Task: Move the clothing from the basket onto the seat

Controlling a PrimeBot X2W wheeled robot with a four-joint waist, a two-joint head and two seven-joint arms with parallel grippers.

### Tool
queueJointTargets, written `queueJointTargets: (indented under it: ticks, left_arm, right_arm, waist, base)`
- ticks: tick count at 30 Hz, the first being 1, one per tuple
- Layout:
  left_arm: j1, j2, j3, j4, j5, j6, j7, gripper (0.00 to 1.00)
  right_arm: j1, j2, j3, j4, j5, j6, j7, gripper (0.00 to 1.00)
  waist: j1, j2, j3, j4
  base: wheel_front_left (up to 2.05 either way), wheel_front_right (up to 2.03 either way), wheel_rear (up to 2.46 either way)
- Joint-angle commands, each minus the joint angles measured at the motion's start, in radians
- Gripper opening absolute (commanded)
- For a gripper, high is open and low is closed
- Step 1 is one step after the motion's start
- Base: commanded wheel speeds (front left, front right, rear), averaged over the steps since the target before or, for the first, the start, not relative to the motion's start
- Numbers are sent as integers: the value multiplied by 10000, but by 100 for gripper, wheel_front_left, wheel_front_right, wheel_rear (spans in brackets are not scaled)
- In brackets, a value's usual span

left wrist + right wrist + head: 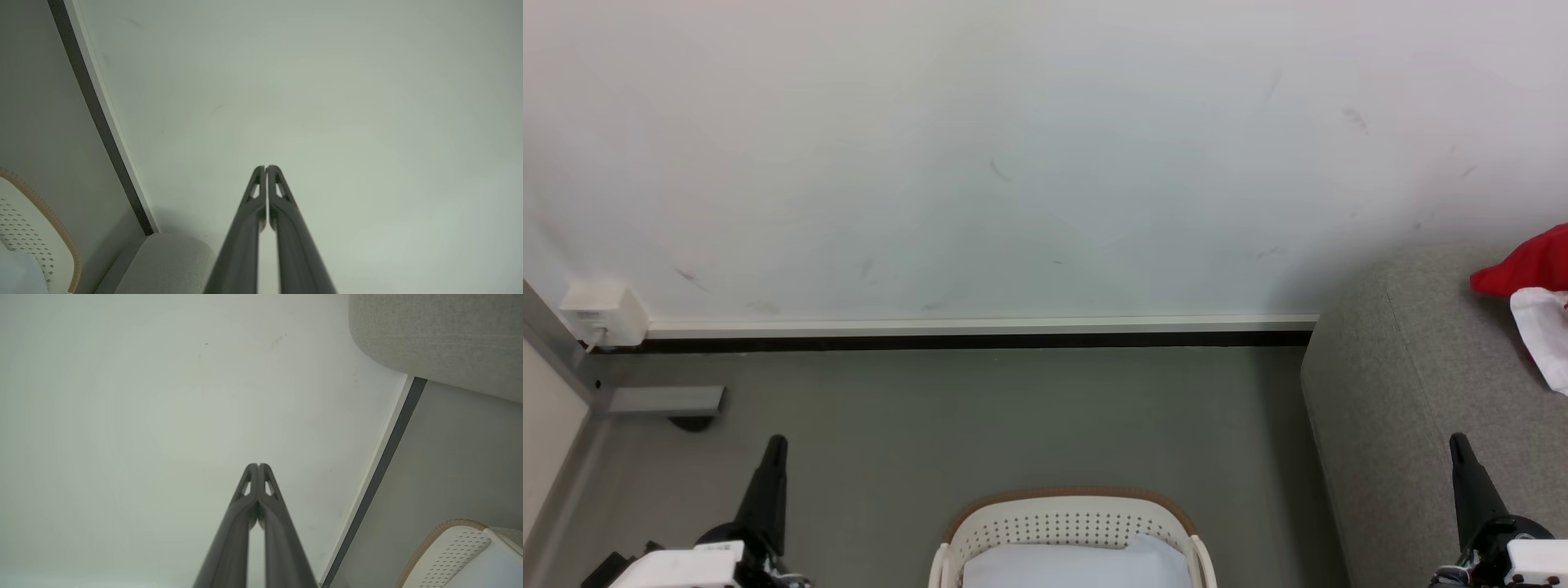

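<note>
Biggest thing here is the scuffed white wall (1013,163), then the plain grey floor (1013,408) running up to it. Off to the robot's right is the big light grey fabric sofa (1405,367) with rounded edges, so that's the seat. The oval cream plastic laundry basket (1070,523), with perforated sides and a brown rim, sits on the floor dead centre between the arms and near the sofa, which makes sense for a short carry. There's a pale fabric layer (1062,565) inside it, maybe a liner, can't tell. No red in the bit I can see. The soft red and white clothing (1535,278) lies on top of the sofa at the far right edge, so I'd guess the job is about done. The left gripper (266,167) and right gripper (258,465) both have jaws pressed together on nothing, aimed at the wall, one either side of the basket.
</note>
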Motion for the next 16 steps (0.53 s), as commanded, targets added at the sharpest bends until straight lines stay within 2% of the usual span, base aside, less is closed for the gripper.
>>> queueJointTargets:
  ticks: [1, 16]
  left_arm:
    - [-75, 21, 27, -28, -138, -64, 40, 0]
    - [-75, 21, 27, -29, -139, -64, 40, 0]
  right_arm:
    - [-139, -65, -8, 26, 22, -21, 29, 0]
    - [-139, -65, -8, 26, 22, -21, 28, 0]
  waist:
    - [0, 0, 0, 0]
    - [0, 0, 0, 0]
  base:
    - [0, 0, 0]
    - [0, 0, 0]
